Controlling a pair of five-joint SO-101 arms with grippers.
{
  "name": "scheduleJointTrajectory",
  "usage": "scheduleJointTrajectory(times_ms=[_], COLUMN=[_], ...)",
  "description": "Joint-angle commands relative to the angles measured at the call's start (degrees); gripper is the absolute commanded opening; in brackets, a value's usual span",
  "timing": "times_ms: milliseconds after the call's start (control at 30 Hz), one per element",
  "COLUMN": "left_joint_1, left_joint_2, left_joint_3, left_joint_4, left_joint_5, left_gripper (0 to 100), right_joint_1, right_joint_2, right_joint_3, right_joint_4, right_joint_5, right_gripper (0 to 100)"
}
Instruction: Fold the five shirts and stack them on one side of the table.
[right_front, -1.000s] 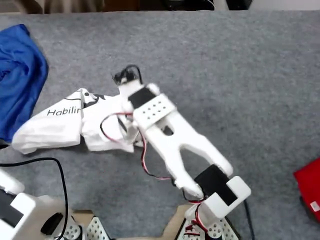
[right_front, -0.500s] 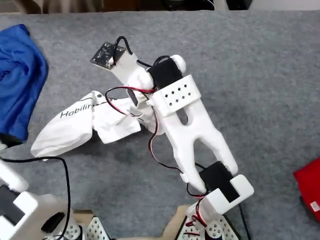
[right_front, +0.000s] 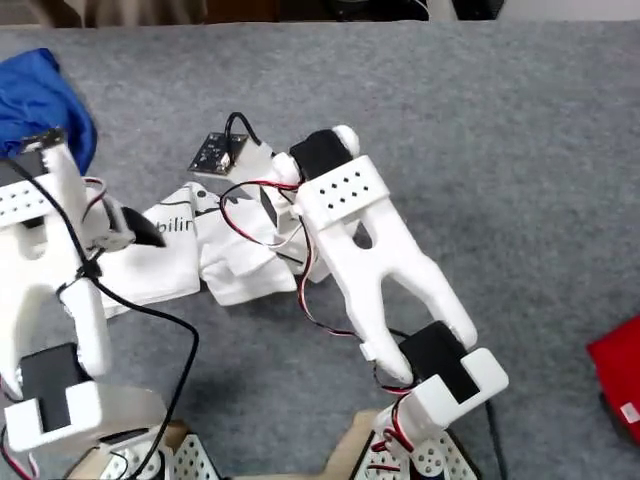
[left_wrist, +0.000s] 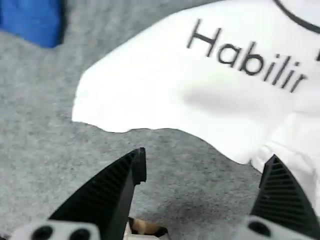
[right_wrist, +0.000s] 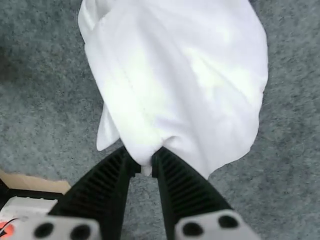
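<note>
We saw the white shirt (right_front: 235, 270) lying crumpled on the grey table (right_front: 500, 150), left of the middle in the high view, with dark lettering across its left part. The right end effector (right_wrist: 146, 162) was clamped on it. In the right wrist view its two black fingers (right_wrist: 107, 185) stood pressed together with a pinched fold of white cloth between their tips, and the rest of the cloth spread away from them over the grey surface. In the high view the right arm stretched from its base at the near edge diagonally toward the far left. It ended over the shirt's right part, with red and black wires looping beside it.

The left end effector (left_wrist: 205, 160) was spread wide and held nothing. In the left wrist view its ribbed black fingers stood well apart with bare table between them, just short of the shirt's lettered edge, and one fingertip was close beside a white fold. In the high view the left arm stood along the table's left side and ended over the shirt's left end.

A blue shirt (right_front: 40, 95) lay bunched at the far left of the table, apart from the white one and partly behind the left arm. At the right edge we saw a red thing (right_front: 618, 375), possibly another shirt, though it was mostly cut off.
</note>
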Motion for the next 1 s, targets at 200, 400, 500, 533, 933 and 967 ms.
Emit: scheduleJointTrajectory(times_ms=[200,400,500,533,933,967], left_joint_1=[1.7,1.1,1.1,1.0,-12.4,-13.0], left_joint_2=[8.6,16.6,18.2,18.2,18.2,18.2], left_joint_3=[6.0,5.9,5.8,5.5,-19.8,-21.8], left_joint_4=[-13.5,-18.5,-20.7,-21.2,-20.8,-20.8], left_joint_5=[0.7,0.4,0.4,0.4,0.4,0.4], left_gripper=[32,12,3,1,2,2], right_joint_1=[2.6,6.1,6.5,6.5,6.5,6.5], right_joint_2=[-0.3,-0.3,-0.3,-0.3,-0.3,-0.3], right_joint_3=[0.5,0.5,0.5,0.5,0.4,0.3], right_joint_4=[-1.9,-2.4,-2.4,-2.4,-2.5,-2.5], right_joint_5=[0.7,0.9,0.9,0.9,1.0,1.1], right_gripper=[0.6,0.7,0.6,0.6,0.6,0.6])
